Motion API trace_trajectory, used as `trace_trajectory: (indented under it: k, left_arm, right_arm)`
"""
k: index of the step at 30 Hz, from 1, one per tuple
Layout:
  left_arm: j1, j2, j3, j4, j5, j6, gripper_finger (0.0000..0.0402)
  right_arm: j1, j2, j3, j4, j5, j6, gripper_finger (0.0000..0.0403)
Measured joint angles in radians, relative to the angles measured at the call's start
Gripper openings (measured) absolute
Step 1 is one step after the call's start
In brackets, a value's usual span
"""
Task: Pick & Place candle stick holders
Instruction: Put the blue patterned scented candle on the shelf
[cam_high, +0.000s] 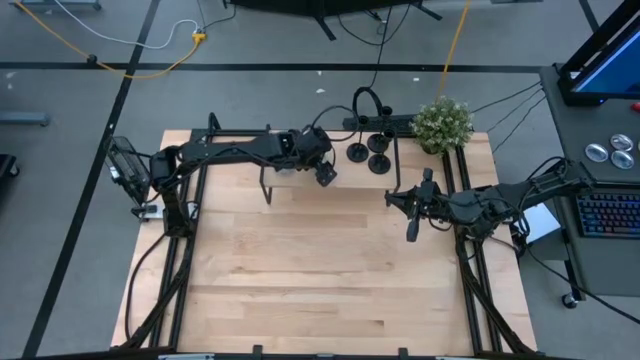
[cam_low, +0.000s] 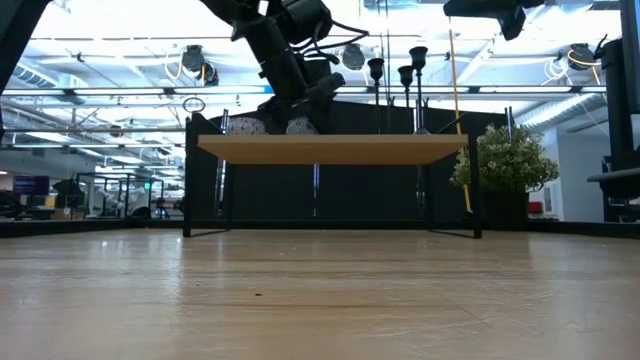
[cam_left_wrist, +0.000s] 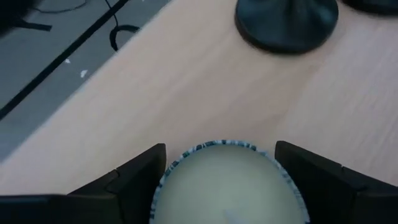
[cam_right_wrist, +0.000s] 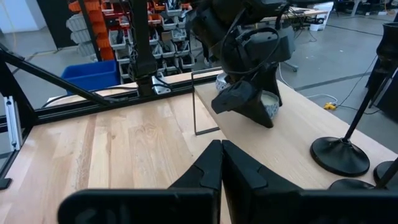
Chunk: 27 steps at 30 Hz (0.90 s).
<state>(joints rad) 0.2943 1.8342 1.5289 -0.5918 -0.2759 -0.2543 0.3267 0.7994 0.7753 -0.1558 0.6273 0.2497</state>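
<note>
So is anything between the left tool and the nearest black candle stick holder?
Yes. The left tool has a pale rounded object with a patterned rim between its fingers. Beyond it, only bare wooden shelf lies before the nearest black disc-based holder.

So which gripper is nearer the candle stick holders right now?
Left. The left gripper sits just beside the candle stick holders on the raised shelf; the right gripper hangs farther off over the table.
</note>
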Motion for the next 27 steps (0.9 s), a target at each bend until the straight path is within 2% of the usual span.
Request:
trace_trajectory:
  k: [5,12,21,27]
  left_arm:
    - [0.000,-0.015,0.015,0.017,-0.014,0.026,0.0275]
    - [0.011,-0.027,0.015,-0.034,-0.025,0.025,0.0285]
    - [0.012,-0.027,0.015,-0.062,-0.025,0.024,0.0249]
    - [0.012,-0.036,0.015,-0.012,-0.023,0.064,0.0244]
  right_arm:
    - [0.000,0.000,0.000,-0.002,0.000,-0.003,0.0000]
    - [0.000,0.000,0.000,-0.003,0.000,-0.001,0.0000]
    - [0.000,0.000,0.000,-0.002,0.000,-0.001,0.0000]
    - [0.000,0.000,0.000,-0.003,0.000,-0.001,0.0000]
